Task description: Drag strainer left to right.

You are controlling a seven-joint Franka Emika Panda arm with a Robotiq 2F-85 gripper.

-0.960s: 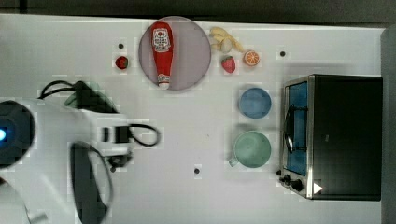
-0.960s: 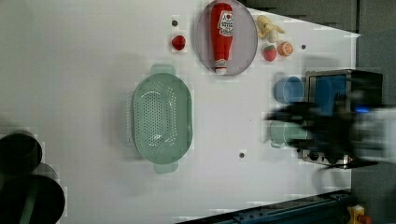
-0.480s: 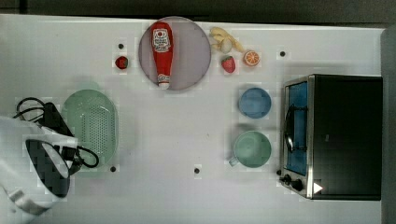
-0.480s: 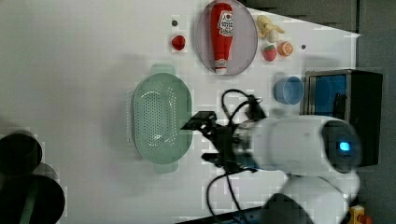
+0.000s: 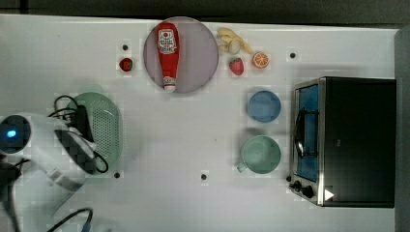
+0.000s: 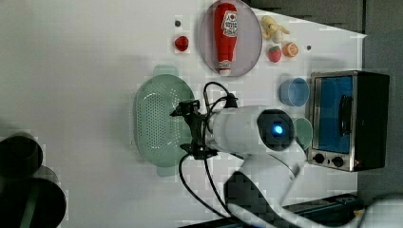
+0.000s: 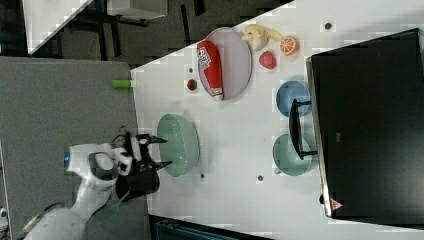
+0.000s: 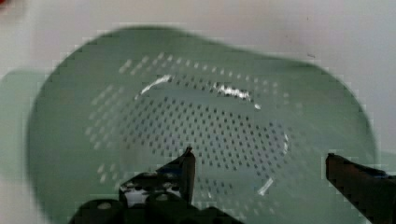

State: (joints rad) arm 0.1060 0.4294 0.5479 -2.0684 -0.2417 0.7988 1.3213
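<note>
The strainer is a pale mint-green oval colander with a dotted centre, lying on the white table at the top view's left. My gripper hangs over the side of the strainer nearest the arm, open, with nothing between its fingers. In the wrist view the gripper has one black fingertip over the perforated floor of the strainer and the other by the rim. In the right view the gripper is at the edge of the strainer. The white arm hides part of the strainer in the top view.
A ketchup bottle lies on a purple plate, with a strawberry and toy fruit nearby. A blue bowl, a green mug and a toaster oven stand at the top view's right.
In the left view the arm swung from beside the oven to the strainer, and the open gripper now hangs over its edge. The strainer stays in place.
</note>
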